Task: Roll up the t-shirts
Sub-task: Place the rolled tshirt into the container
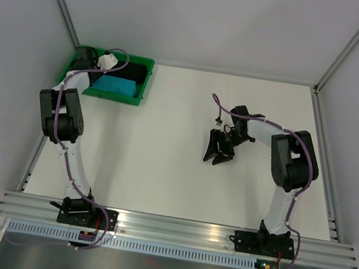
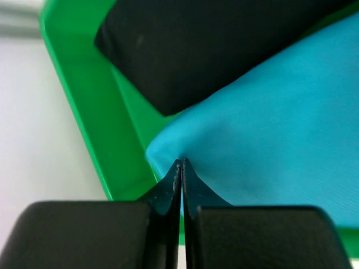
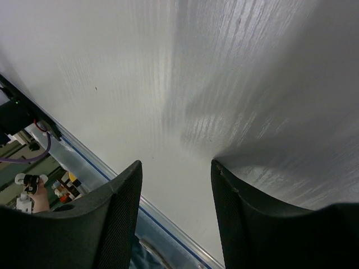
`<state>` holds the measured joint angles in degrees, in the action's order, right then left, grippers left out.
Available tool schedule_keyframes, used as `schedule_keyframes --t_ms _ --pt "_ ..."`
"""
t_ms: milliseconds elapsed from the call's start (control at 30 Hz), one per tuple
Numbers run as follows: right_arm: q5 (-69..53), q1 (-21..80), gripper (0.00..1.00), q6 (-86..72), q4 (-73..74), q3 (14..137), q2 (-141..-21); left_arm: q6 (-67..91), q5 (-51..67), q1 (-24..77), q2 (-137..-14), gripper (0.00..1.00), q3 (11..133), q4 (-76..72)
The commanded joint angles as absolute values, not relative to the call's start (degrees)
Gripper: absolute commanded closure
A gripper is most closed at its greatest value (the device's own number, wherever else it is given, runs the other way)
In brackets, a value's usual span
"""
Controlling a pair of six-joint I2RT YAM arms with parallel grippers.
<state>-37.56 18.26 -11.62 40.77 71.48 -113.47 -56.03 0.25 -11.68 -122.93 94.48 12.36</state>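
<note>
**Left gripper pinches teal shirt in the tray; right gripper hangs open over the table**

Nearest the top camera, both arm bases sit bolted to the aluminium rail (image 1: 178, 230) along the near edge of the white table (image 1: 160, 172).

The left arm reaches from there up to the far left corner and into the green tray (image 1: 145, 87). In the left wrist view the left gripper (image 2: 180, 163) has its two black fingers (image 2: 168, 190) pressed together. Only a hairline slit shows between them, with a thread of teal in it. The tips meet right on the near edge of the t-shirt (image 2: 269, 129), close to its corner. They appear to nip the cloth there, which shades into soft creases around them. The t-shirt lies folded in the near part of the tray, against the green wall. A dark, black folded item (image 2: 213, 45) lies just behind it and touches it along its far edge.

To the right, well apart from the tray, the right gripper (image 3: 176, 168) hangs low over bare table. Its fingers (image 3: 120, 218) are about half open with nothing between them. Their shadow falls on the white surface just below.
</note>
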Motion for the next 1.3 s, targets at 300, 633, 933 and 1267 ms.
schedule_keyframes --t_ms 300,633,933,1267 --pt "-38.2 18.5 0.42 -11.5 41.9 73.6 -113.8 -40.2 -9.9 -12.4 -127.4 0.98 99.6 11.2" --pt "-32.3 18.6 0.41 -12.6 37.9 75.3 -109.3 -32.6 -19.2 -14.1 -116.6 0.17 92.8 11.2" --pt "-13.6 18.3 0.22 -14.2 29.2 73.7 -100.5 -27.7 -23.6 -20.6 -103.8 0.0 77.0 12.4" --pt "3.8 10.5 0.08 -16.4 17.2 66.3 -90.6 -21.9 -21.2 -27.6 -92.0 0.0 64.1 19.3"
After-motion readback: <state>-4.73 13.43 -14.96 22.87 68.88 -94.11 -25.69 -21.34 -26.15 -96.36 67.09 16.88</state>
